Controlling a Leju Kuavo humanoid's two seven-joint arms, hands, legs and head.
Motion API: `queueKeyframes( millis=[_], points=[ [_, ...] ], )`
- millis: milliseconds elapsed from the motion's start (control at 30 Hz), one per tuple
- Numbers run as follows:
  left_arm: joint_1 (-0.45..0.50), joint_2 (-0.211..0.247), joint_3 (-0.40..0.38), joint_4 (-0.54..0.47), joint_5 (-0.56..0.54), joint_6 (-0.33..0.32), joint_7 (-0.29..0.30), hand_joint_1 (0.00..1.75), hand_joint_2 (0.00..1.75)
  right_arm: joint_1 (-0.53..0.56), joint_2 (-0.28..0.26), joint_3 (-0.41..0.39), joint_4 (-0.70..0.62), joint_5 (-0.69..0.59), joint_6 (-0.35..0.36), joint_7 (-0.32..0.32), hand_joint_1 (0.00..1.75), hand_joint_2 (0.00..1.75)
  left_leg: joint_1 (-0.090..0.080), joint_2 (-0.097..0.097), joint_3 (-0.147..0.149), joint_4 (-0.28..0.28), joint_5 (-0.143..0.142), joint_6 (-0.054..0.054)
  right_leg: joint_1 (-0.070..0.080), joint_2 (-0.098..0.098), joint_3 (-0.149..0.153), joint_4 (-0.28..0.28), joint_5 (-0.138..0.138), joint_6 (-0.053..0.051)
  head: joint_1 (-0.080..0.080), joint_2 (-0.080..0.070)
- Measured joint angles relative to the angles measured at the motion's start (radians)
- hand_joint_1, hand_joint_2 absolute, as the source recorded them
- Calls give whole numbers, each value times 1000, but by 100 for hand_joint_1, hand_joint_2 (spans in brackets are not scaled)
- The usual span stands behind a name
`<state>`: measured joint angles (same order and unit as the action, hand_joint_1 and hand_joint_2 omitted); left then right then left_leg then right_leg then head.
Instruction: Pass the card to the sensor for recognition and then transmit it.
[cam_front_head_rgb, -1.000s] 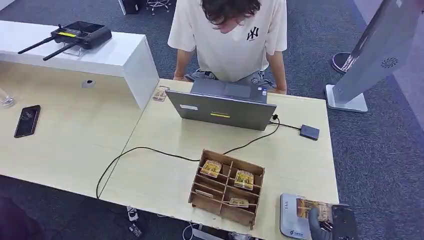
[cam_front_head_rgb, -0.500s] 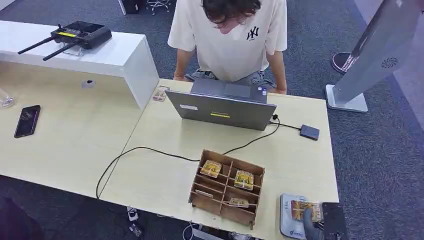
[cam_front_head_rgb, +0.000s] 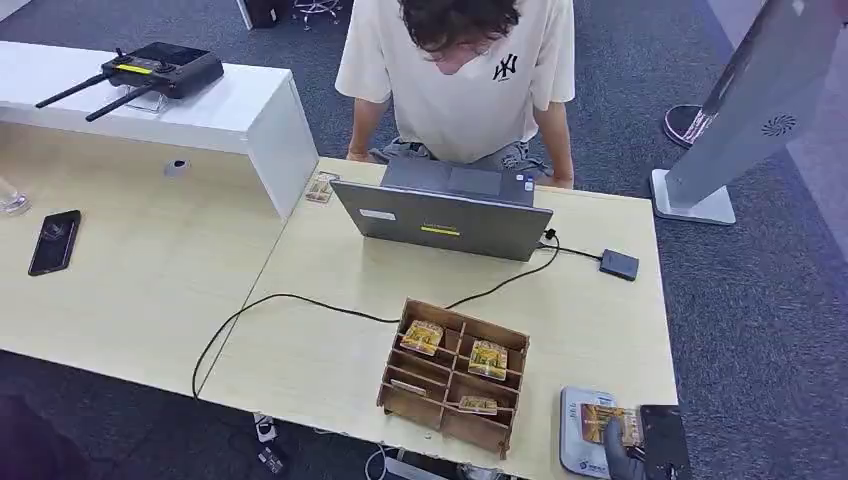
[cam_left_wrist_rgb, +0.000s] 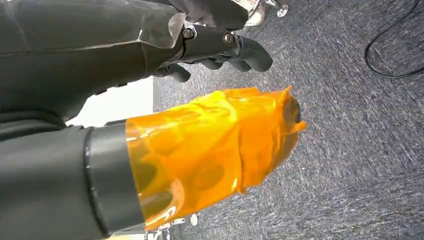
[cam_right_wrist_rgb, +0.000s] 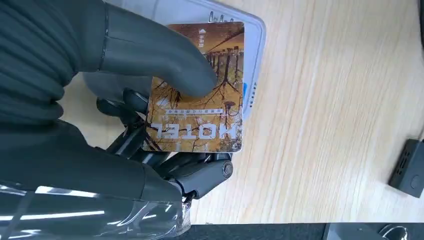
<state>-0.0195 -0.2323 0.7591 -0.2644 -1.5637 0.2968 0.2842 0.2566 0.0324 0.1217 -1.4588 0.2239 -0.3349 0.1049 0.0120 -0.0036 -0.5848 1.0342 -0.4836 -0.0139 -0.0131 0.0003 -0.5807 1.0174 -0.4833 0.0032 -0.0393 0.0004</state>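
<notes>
An office: grey carpet (cam_front_head_rgb: 770, 300), light desks (cam_front_head_rgb: 330, 300), an open laptop (cam_front_head_rgb: 445, 215).

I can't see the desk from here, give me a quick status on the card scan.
Right hand holds the hotel card over the white sensor pad. Left hand hangs over the carpet, holding nothing. Nothing in the way at the pad.
</notes>
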Motion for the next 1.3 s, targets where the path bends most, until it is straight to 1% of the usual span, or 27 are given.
queueKeyframes(
  millis=[100, 633, 1300],
  points=[
    [0, 0, 0, 0, 0, 0, 0, 0, 0, 0, 0, 2, 0, 8, 0, 1, 175, 175, 0, 0, 0, 0, 0, 0, 0, 0, 0, 0, 0, 0, 0, 0],
    [0, 0, 0, 0, -2, 0, 6, 0, 0, -6, 0, 41, -1, 85, 1, 50, 175, 175, 0, 0, 0, 0, 0, 0, 0, 0, 0, 0, 0, 0, 0, 0],
    [0, 0, 0, 0, -2, 0, 6, 0, 0, -11, -10, 74, -1, 116, 1, 71, 175, 175, 0, 0, 0, 0, 0, 0, 0, 0, 0, 0, 0, 0, 0, 0]
  ],
)
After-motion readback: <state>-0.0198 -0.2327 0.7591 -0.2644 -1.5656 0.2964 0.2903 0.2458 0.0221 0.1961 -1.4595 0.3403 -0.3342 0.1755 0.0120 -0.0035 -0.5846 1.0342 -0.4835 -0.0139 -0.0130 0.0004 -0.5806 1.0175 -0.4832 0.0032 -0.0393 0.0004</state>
